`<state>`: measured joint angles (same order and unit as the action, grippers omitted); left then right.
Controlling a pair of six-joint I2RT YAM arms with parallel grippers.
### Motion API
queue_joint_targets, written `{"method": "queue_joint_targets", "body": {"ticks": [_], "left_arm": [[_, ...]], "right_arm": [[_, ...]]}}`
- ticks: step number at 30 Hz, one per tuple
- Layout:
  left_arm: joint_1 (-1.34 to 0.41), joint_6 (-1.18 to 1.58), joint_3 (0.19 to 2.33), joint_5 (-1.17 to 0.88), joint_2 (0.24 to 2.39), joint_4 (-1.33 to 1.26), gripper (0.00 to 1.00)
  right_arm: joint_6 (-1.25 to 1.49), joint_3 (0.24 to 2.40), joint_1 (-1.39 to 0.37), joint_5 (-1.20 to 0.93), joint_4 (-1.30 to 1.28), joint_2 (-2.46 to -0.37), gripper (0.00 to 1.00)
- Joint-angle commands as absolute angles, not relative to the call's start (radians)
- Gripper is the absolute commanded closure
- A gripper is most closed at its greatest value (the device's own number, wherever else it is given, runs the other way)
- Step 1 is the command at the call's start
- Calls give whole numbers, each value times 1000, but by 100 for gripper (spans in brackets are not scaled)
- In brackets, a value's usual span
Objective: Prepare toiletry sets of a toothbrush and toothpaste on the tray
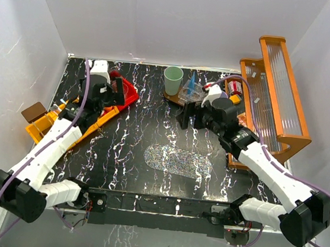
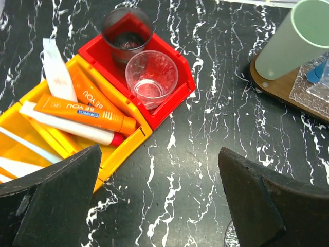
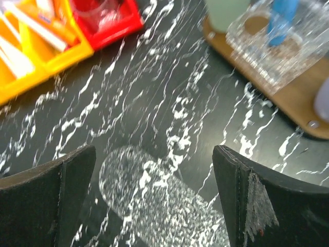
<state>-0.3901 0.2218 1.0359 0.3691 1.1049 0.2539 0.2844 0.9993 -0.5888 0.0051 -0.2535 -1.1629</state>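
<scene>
The left gripper (image 2: 159, 164) is spread wide, with nothing between its fingers, over bare table just short of the bins. Ahead of it and to its left, orange tubes (image 2: 85, 113) and slim pale pieces, taken to be toothbrushes (image 2: 67, 127), are piled across one another in the yellow bin (image 2: 121, 154). If one is reached for, a neighbour may be pinched with it or dragged over the bin's wall. Straight ahead, a clear cup (image 2: 151, 77) and a dark cup (image 2: 126, 33) are stood in the red bin (image 2: 177, 103), and the light clear cup could be tipped by a passing finger. Well ahead and to the right, a green cup (image 2: 303, 38) is set on the wooden tray (image 2: 280, 90).

The right gripper (image 3: 154, 154) is likewise fully parted and empty, above a glittery oval plate (image 3: 154, 200). Ahead and to its right, a blue tube (image 3: 281, 18) is stood in a clear holder (image 3: 257, 46) on the tray, just beside the green cup. No toothbrush can be made out with it. A delivery there may knock the tall cup or the tube. An orange rack (image 1: 275, 94) is placed just beyond the tray, so room on that side is limited.
</scene>
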Motion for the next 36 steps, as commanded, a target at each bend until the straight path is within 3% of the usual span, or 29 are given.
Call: {"method": "queue_joint_targets", "body": {"ticks": [1, 5, 16, 28, 36], "left_arm": [[-284, 369, 1152, 283, 1173, 425, 4], [-180, 357, 1258, 247, 1309, 514, 6], [-107, 142, 1625, 582, 1762, 548, 31], [-37, 84, 1829, 571, 2013, 534, 54], [-37, 68, 1880, 580, 2069, 535, 64]], "right_arm": [[250, 950, -587, -154, -236, -1088, 4], [218, 927, -588, -129, -240, -1046, 3], [173, 913, -587, -84, -270, -992, 2], [169, 907, -587, -73, -274, -1008, 2], [169, 906, -586, -65, -275, -1018, 2]]}}
